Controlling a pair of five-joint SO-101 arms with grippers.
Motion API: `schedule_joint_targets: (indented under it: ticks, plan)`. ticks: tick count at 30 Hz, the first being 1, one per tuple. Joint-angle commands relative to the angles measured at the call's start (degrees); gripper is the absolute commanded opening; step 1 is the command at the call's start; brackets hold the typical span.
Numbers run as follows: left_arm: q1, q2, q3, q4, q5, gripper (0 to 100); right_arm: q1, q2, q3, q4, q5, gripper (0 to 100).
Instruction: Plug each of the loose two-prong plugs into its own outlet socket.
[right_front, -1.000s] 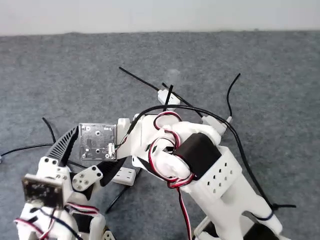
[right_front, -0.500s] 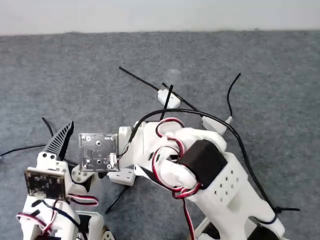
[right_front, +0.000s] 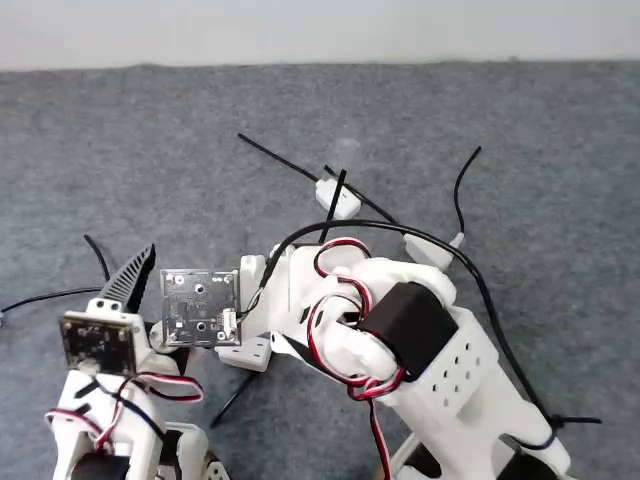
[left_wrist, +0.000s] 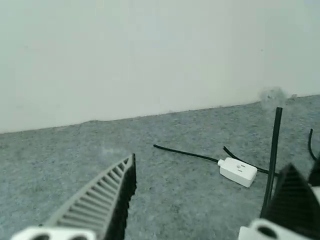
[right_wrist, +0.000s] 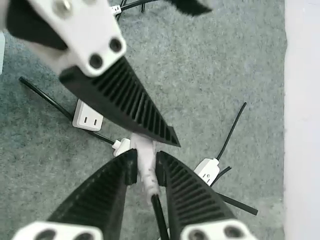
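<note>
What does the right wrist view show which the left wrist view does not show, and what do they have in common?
Right wrist view, not the left: the right gripper shut on a small white plastic plug. Left wrist view, not the right: the left gripper open wide, and a thin black cable standing upright. Both: grey carpet with white rectangular outlet sockets lying on it.

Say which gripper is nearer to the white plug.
Right. The right gripper has its jaws shut on the plug. The left gripper is open, with one finger close beside it.
</note>
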Motion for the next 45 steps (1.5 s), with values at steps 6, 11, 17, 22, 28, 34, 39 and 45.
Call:
schedule_joint_targets:
  ticks: [6,11,17,22,28,34,39,45]
  plan:
    - [0.4,-0.8,4.6,-0.1,-0.5,41,-0.7,-4.1,-3.7,0.1,-1.5,0.9]
    - [0.4,-0.8,5.0,-0.1,-0.4,41,-0.7,-3.8,-3.0,0.2,-1.6,0.9]
    - [-2.3,-0.8,2.8,0.1,-1.4,41,-0.7,-3.6,2.4,-2.6,-1.7,0.9]
    - [-9.0,-0.7,0.8,0.2,-1.7,41,-0.5,-3.5,11.6,-8.5,-4.8,2.8]
    - [-18.8,-0.6,1.5,1.5,-1.8,41,-0.7,-3.6,20.0,-13.0,-11.8,11.7]
    - [-22.1,-0.6,0.7,5.8,-1.8,41,-0.7,-3.5,28.4,-18.2,-19.9,9.9]
    - [-25.9,-0.6,0.7,6.7,-1.7,41,-0.7,-3.5,34.9,-21.0,-24.4,10.1]
    - [-28.5,-0.6,0.9,8.0,-1.7,41,-0.6,-3.5,43.1,-27.3,-28.9,10.1]
